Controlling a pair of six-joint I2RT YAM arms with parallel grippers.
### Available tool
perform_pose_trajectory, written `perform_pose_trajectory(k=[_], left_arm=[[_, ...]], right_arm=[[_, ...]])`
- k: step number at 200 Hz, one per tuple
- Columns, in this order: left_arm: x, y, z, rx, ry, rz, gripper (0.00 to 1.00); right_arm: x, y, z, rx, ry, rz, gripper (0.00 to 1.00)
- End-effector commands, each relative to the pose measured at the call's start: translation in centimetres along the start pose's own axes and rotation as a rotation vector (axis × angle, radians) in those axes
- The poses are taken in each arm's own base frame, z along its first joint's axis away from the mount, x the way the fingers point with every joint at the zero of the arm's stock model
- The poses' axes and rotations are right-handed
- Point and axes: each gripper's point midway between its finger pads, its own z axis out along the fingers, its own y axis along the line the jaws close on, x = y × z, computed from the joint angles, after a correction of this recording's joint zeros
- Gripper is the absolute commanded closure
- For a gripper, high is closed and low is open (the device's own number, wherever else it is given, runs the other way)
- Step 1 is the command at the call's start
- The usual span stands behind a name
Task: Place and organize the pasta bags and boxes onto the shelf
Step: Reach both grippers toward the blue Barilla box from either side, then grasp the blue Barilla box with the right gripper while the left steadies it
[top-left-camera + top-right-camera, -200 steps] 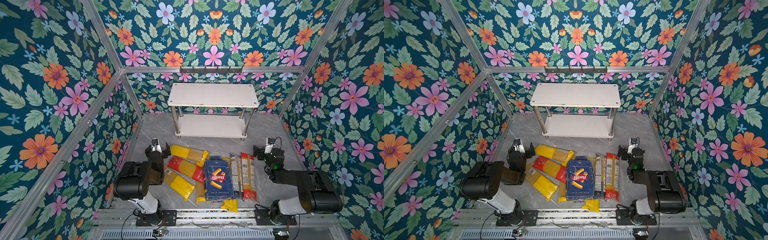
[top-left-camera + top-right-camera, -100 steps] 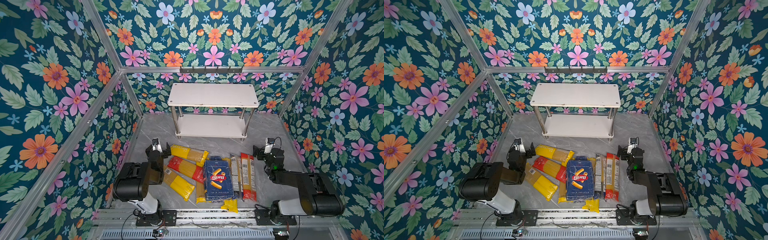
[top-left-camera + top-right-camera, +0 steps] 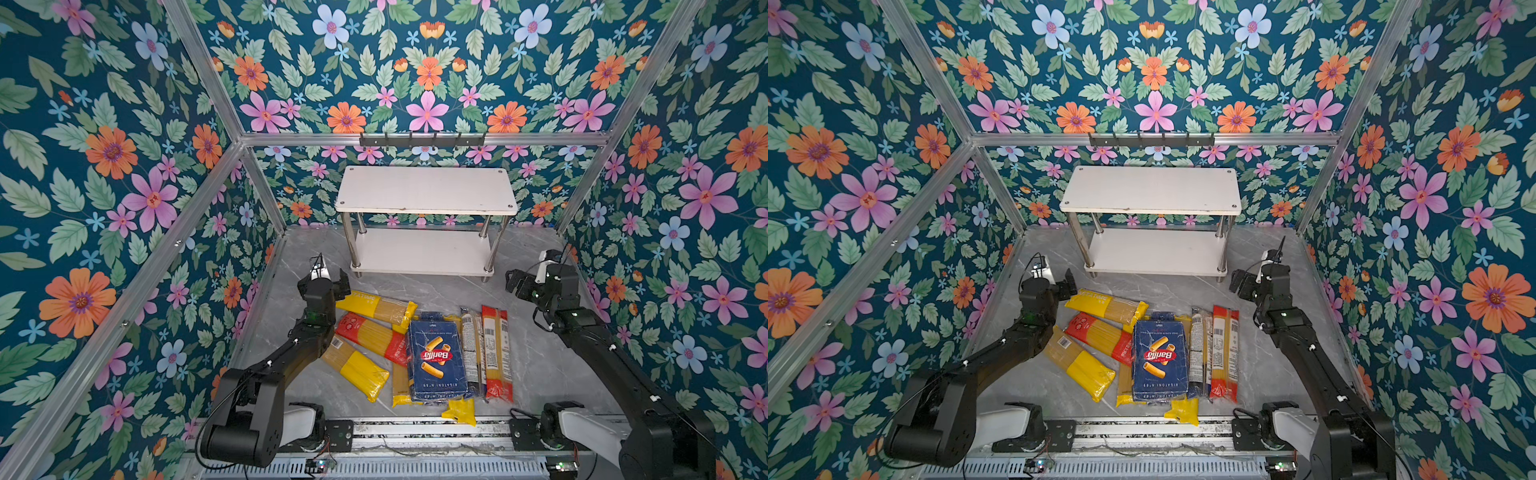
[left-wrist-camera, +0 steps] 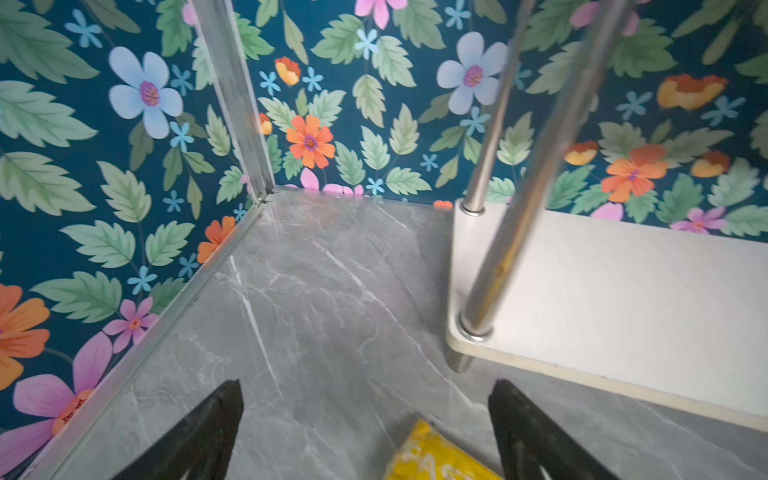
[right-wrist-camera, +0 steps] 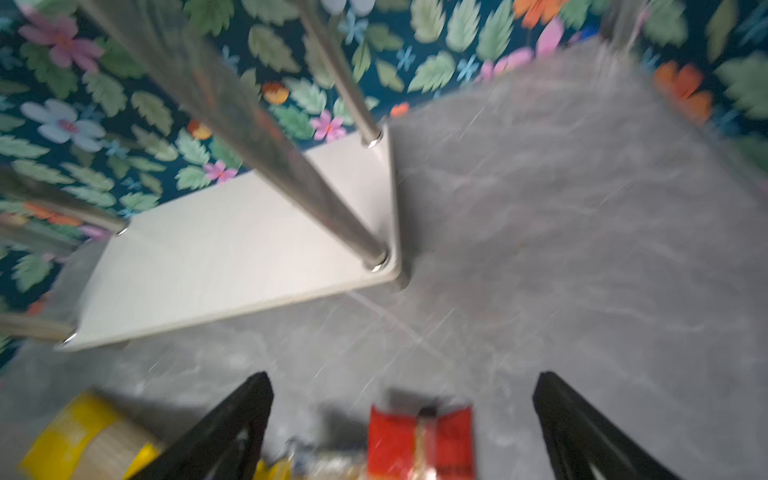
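The pasta boxes and bags lie flat in a heap on the grey floor in both top views. A wide blue Barilla pack (image 3: 436, 357) (image 3: 1158, 357) is in the middle. Yellow-ended bags (image 3: 376, 305) (image 3: 353, 368) and a red-ended bag (image 3: 370, 334) lie left of it, narrow bags (image 3: 494, 353) right. The shelf (image 3: 426, 189) (image 3: 1152, 189) stands empty at the back. My left gripper (image 3: 324, 284) (image 4: 365, 386) is open over a yellow bag corner (image 4: 432, 453). My right gripper (image 3: 519, 282) (image 5: 403, 378) is open above a red bag end (image 5: 419, 440).
A black hook rail (image 3: 422, 139) hangs on the back wall above the shelf. Flowered walls close in on the left, right and back. The shelf's metal posts (image 4: 540, 166) (image 5: 266, 137) stand close ahead of both grippers. An aluminium rail (image 3: 415, 428) runs along the front.
Both grippers have moved a little toward the shelf. The right arm has unfolded and its wrist view is blurred by motion. The packs have not moved.
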Motion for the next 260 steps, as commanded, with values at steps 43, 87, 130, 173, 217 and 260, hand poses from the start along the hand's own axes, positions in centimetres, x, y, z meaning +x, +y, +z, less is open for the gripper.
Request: perform_pose_trajectory(k=[43,87,130,173,217,260], left_arm=[[3.8,-8.3,-5.8,0.199,0.259,-0.018,0.04],[5.7,-13.6,-11.0,0.408,0.367,-0.071,0.02],[7.5,-15.0,-15.4,0.506,0.445,-0.106,0.02],[9.8,-15.9,-18.3,0.566,0.510,-0.138,0.13],[12.2,-16.5,-19.3,0.559,0.563,-0.092,0.26],[13.1,-17.1,-20.7,0.592,0.589,-0.099,0.29]], right_arm=[[9.8,5.1,-5.0,-0.113,0.478,0.077,0.01],[13.8,8.6,-6.7,-0.252,0.598,0.147,0.01],[18.0,10.3,-7.1,-0.326,0.699,0.142,0.01],[20.7,11.9,-7.2,-0.425,0.737,0.160,0.01],[21.6,11.7,-6.8,-0.431,0.748,0.169,0.01],[22.5,11.4,-6.5,-0.427,0.766,0.184,0.01]])
